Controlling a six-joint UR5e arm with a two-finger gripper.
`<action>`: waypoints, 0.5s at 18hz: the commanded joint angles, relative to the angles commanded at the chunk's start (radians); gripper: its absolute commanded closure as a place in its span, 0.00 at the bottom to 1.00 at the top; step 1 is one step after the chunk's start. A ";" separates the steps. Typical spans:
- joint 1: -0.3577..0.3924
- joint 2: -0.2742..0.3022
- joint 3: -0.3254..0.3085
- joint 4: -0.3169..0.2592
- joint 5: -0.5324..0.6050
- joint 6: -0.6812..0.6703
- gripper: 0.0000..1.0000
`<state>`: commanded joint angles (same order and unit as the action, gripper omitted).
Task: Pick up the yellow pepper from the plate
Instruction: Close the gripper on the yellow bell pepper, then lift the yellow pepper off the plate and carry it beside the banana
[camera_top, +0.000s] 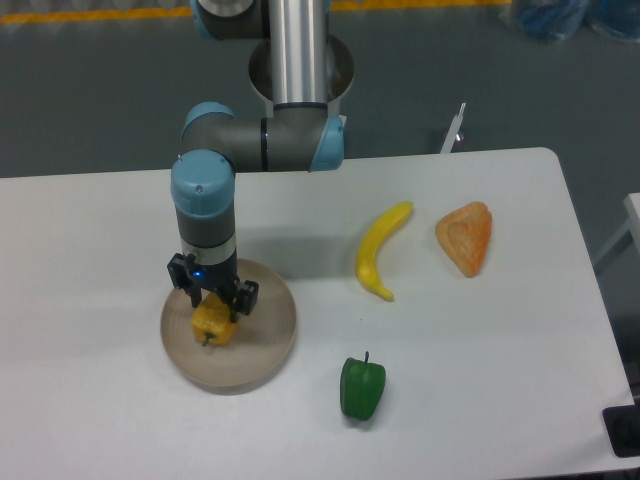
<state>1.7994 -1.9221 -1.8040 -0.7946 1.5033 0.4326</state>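
Claw (214, 300) vertical, straddling yellow pepper (213, 324).

White table (120, 420): plate (268, 352), banana (382, 249), green pepper (362, 388), orange wedge (466, 238).

This looked like a robotics lab or test cell rather than a home or kitchen. An industrial arm (270, 140) with grey links and pale blue joint caps was mounted at the rear edge of a plain white bench (480, 390). The floor (100, 90) around it was bare grey with a yellow line (90, 14) marked along the far side, and the food pieces on the bench looked like plastic props.
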 joint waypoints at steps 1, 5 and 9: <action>0.000 0.000 0.002 0.002 0.000 0.000 0.67; 0.006 0.014 0.015 -0.002 0.000 0.038 0.70; 0.083 0.078 0.038 -0.018 0.058 0.165 0.70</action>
<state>1.8819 -1.8440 -1.7656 -0.8130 1.5614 0.5978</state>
